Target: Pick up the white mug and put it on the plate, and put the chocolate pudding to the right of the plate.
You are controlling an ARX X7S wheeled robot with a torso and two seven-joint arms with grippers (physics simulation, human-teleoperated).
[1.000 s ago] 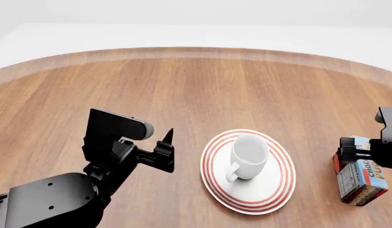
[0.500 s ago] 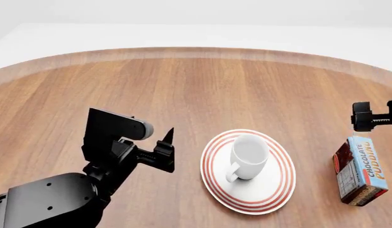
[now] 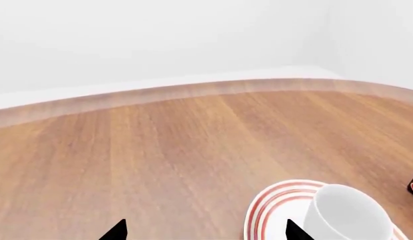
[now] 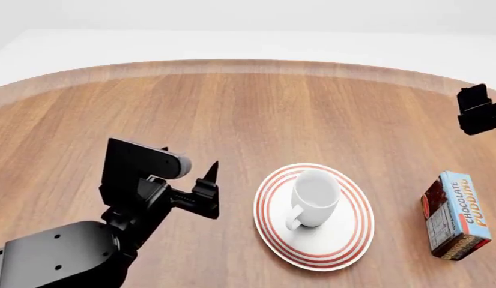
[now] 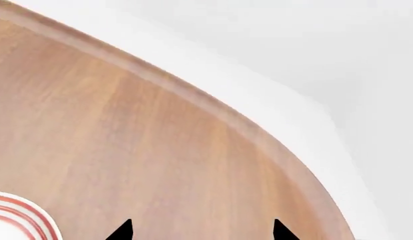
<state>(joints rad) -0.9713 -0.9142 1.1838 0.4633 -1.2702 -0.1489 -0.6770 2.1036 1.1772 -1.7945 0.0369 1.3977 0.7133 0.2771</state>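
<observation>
The white mug (image 4: 314, 197) stands upright on the plate (image 4: 344, 243), a round white plate with red rings, handle toward the front. In the left wrist view the white mug (image 3: 343, 215) and the plate (image 3: 273, 210) show beside one fingertip. The chocolate pudding (image 4: 454, 214) lies flat on the wood to the right of the plate, apart from it. My left gripper (image 4: 209, 189) hovers left of the plate, open and empty; the left gripper (image 3: 205, 232) shows two spread tips. My right gripper (image 4: 477, 111) is raised at the far right, well behind the carton; the right gripper (image 5: 201, 231) is open with bare wood between its tips.
The round wooden table (image 4: 232, 114) has its curved far edge (image 4: 248, 63) against a white floor. A sliver of the plate (image 5: 20, 217) shows in the right wrist view, as does the table edge (image 5: 193, 95).
My right gripper let go of the chocolate pudding and moved up and away from it toward the far right. The carton stays lying right of the plate. The left arm barely shifted.
</observation>
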